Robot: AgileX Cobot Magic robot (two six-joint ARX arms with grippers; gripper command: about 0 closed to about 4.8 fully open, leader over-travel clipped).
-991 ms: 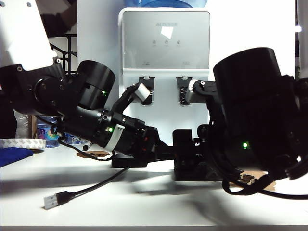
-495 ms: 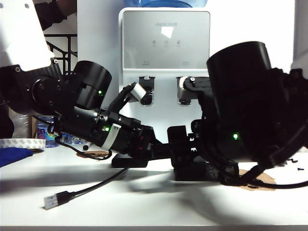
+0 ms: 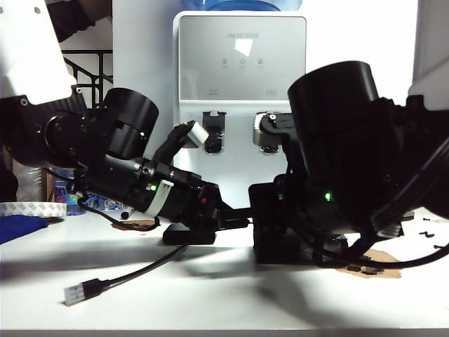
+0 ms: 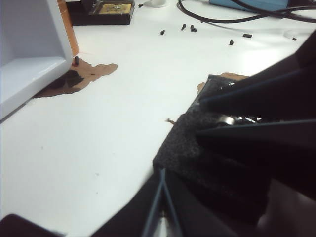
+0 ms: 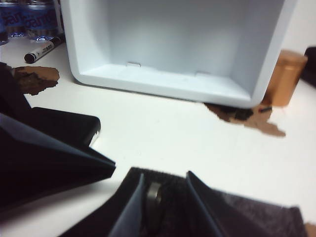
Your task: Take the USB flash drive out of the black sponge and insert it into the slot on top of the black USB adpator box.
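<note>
A white water dispenser (image 3: 242, 70) stands at the back of the white table (image 3: 210, 295); a tape roll (image 3: 31, 208) and blue cloth (image 3: 17, 227) lie far left of it, a black marker (image 5: 42, 50) nearby.

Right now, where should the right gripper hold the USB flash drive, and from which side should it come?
Grip the silver end of the USB flash drive that stands out of the black sponge, coming in nearly level from the side. The rest seems buried in the foam. The right gripper already has a finger on each side.
</note>
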